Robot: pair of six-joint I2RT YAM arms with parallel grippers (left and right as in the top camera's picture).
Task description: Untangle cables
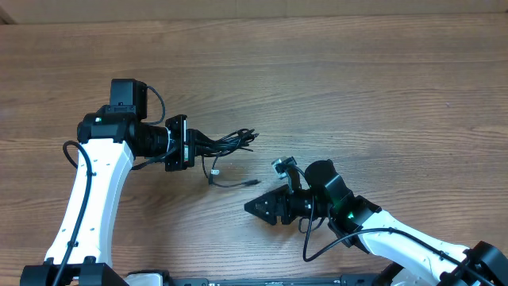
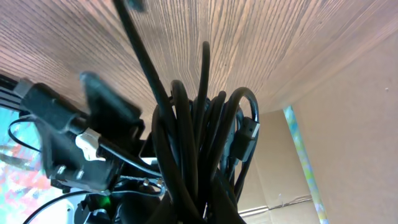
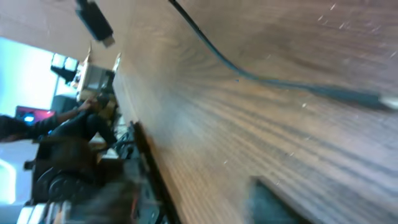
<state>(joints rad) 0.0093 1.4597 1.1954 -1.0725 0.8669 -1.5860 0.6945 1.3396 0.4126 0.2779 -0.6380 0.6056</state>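
Observation:
The cables (image 1: 226,143) are a black bundle sticking out to the right of my left gripper (image 1: 184,144), which is shut on them and holds them well above the table. In the left wrist view the looped cords (image 2: 199,155) fill the middle, with a plug end (image 2: 249,130) on the right. One thin cord (image 1: 230,183) hangs from the bundle and dangles above the wood, its plug pointing right. My right gripper (image 1: 258,208) is low over the table, below and right of that cord, empty. The right wrist view is blurred; the cord (image 3: 249,73) crosses above one dark finger (image 3: 273,199).
The wooden table (image 1: 357,87) stretches far back and right. The left arm (image 1: 95,183) stands at the left, the right arm (image 1: 397,238) comes in from the bottom right. The table's front edge (image 3: 149,162) shows in the right wrist view.

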